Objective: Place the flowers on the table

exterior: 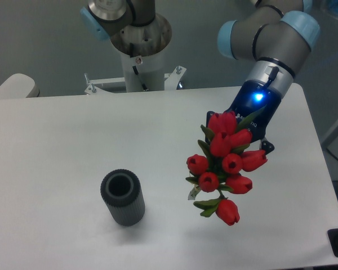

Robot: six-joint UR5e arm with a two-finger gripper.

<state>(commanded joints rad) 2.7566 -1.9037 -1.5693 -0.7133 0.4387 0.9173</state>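
Arm is reaching in from the far right, with the end effector (258, 135) sitting over the right half of the desk (56, 140). Flowers (225, 163) are hanging in front of the end effector, red buds facing the camera and covering the fingers (but it's closed on the stems). Bunch is showing about nine buds plus green leaves; stems and band are hidden behind the heads. The bunch is being held above the desk. Blue light is glowing on the wrist body. Dark ribbed vase (123, 198) is standing upright on the near left-centre of the desk, well apart from the flowers, mouth open upward.
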